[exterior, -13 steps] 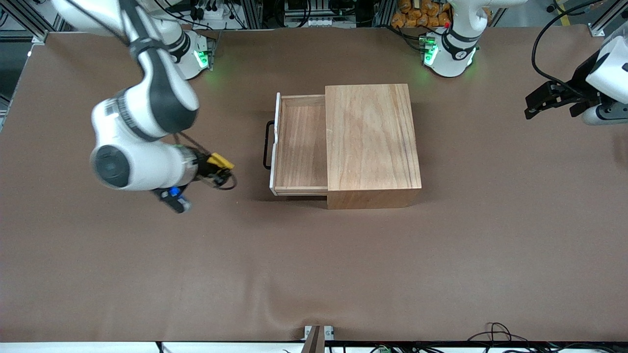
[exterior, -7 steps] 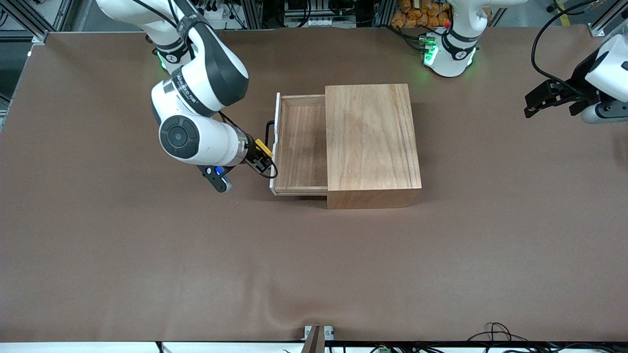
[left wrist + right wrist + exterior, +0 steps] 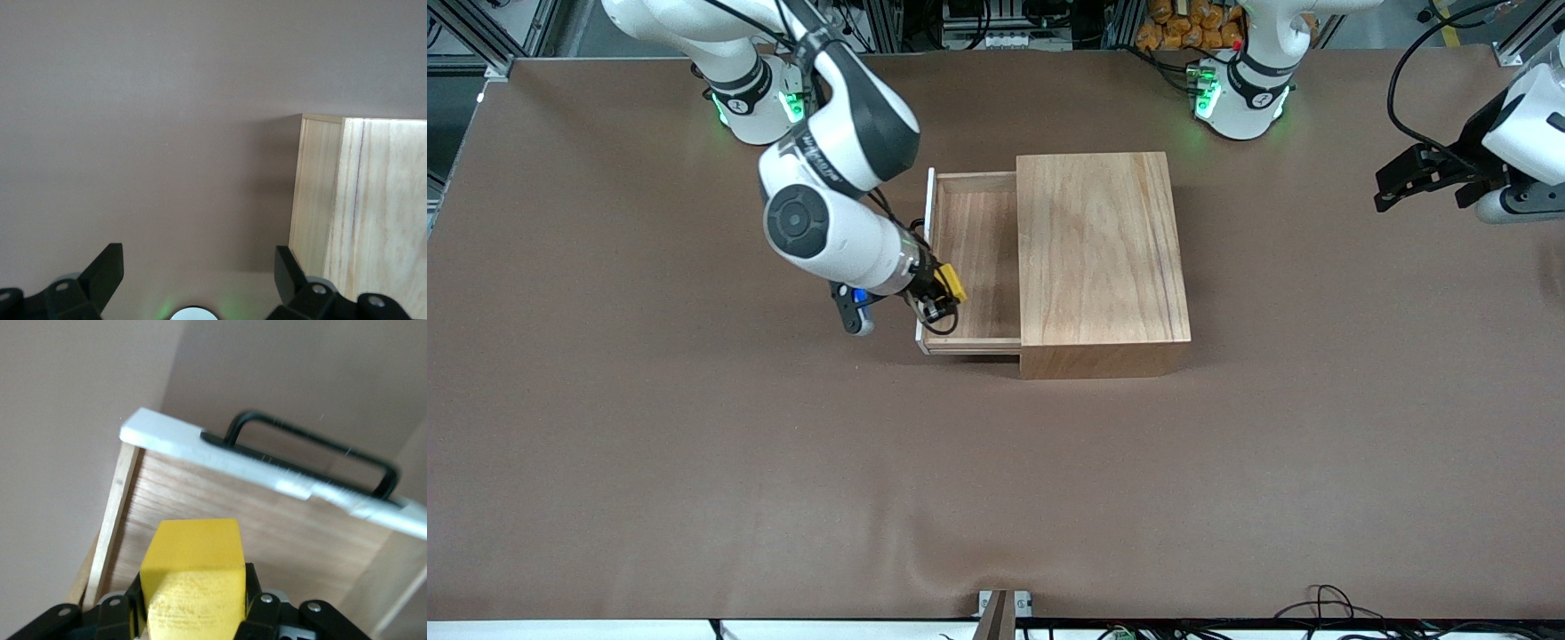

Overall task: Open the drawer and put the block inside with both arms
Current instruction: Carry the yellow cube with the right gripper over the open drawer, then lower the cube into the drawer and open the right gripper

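The wooden cabinet (image 3: pixel 1103 258) stands mid-table with its drawer (image 3: pixel 974 267) pulled out toward the right arm's end; the white front (image 3: pixel 927 213) and black wire handle (image 3: pixel 915 224) show beside the arm. My right gripper (image 3: pixel 943 298) is shut on the yellow block (image 3: pixel 951 283) and hangs over the open drawer, close to its white front. In the right wrist view the block (image 3: pixel 193 577) fills the jaws above the drawer floor (image 3: pixel 267 533), with the handle (image 3: pixel 313 450) past it. My left gripper (image 3: pixel 1392 188) waits open, raised at the left arm's end of the table.
The brown table surface (image 3: pixel 996 480) spreads wide around the cabinet. In the left wrist view the cabinet's corner (image 3: pixel 353 200) shows over bare table. Cables and aluminium frames line the table's edge by the arm bases.
My right arm has carried the block from the table at the right arm's end, past the handle, to over the open drawer. The left arm has hardly moved.
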